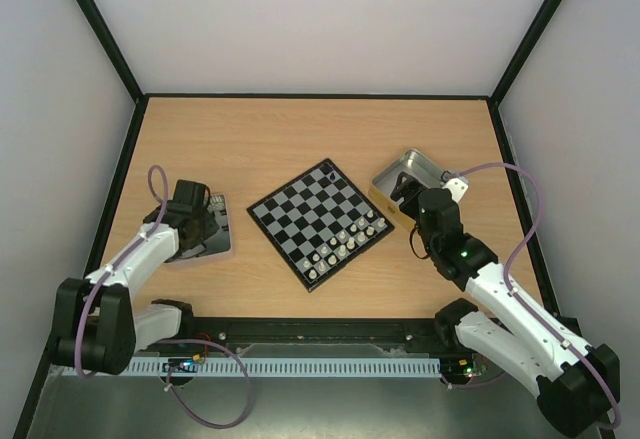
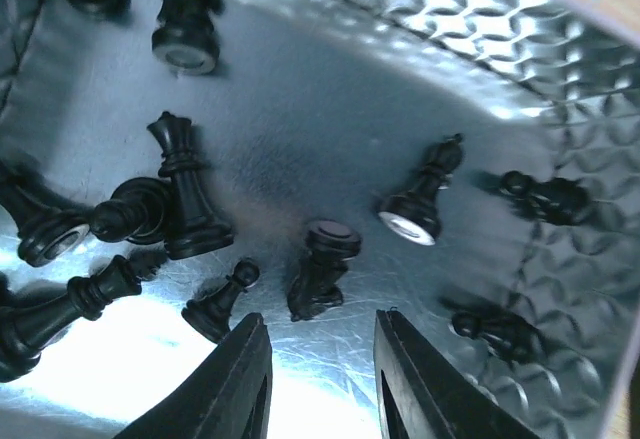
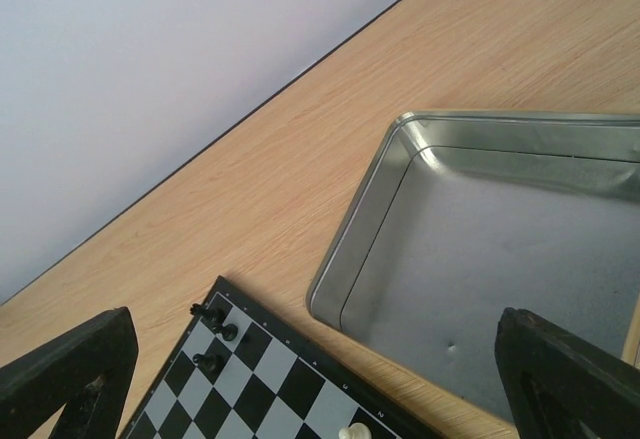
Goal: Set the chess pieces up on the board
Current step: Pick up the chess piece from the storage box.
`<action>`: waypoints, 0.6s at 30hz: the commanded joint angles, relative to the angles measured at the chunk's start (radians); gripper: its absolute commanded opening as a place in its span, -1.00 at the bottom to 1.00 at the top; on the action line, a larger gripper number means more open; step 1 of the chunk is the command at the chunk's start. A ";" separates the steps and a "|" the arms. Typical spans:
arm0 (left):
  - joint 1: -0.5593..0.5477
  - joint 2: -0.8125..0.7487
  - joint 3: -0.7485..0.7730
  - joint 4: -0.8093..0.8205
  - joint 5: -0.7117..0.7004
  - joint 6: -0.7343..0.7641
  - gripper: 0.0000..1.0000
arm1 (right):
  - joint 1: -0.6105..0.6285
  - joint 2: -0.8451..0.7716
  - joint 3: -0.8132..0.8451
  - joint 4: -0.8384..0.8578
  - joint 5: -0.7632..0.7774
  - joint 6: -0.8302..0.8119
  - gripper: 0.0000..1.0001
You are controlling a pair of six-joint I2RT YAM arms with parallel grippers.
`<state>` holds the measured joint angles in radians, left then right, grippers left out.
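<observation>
Wooden counter [image 1: 300, 139], white walls. Left tin [image 2: 350, 109]: black chess pieces [image 2: 190, 189], toppled and loose. My left tool [image 2: 322, 334] is low over them, narrowly parted, gripping nothing. Right tin [image 3: 500, 249]: grey floor in view. My right tool [image 3: 310, 339] is spread wide. The board [image 1: 300, 209] sits between the tins, with white pieces [image 1: 345, 241] along its near edge.

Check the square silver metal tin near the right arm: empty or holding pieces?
Empty where visible: the square silver metal tin shows only bare floor; part is off-frame.

Black pieces [image 2: 58, 309] partly out of frame; white pieces [image 1: 345, 242] on the board [image 1: 300, 209] too small for type.
</observation>
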<state>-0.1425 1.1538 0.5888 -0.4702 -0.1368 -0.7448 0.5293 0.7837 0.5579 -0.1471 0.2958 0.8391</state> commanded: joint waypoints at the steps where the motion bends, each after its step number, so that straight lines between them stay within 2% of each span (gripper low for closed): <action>1: 0.027 0.057 -0.026 0.070 0.039 0.005 -0.39 | -0.003 0.002 -0.010 0.020 0.032 0.016 0.91; 9: 0.049 0.148 0.025 0.082 0.025 0.058 -0.29 | -0.004 0.003 -0.019 0.020 0.026 0.032 0.88; 18: 0.080 0.200 0.047 0.112 0.027 0.085 -0.27 | -0.003 0.003 -0.018 0.018 0.023 0.035 0.87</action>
<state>-0.0769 1.3342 0.5976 -0.3790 -0.1059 -0.6815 0.5293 0.7856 0.5503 -0.1463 0.2951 0.8604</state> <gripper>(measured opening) 0.363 0.938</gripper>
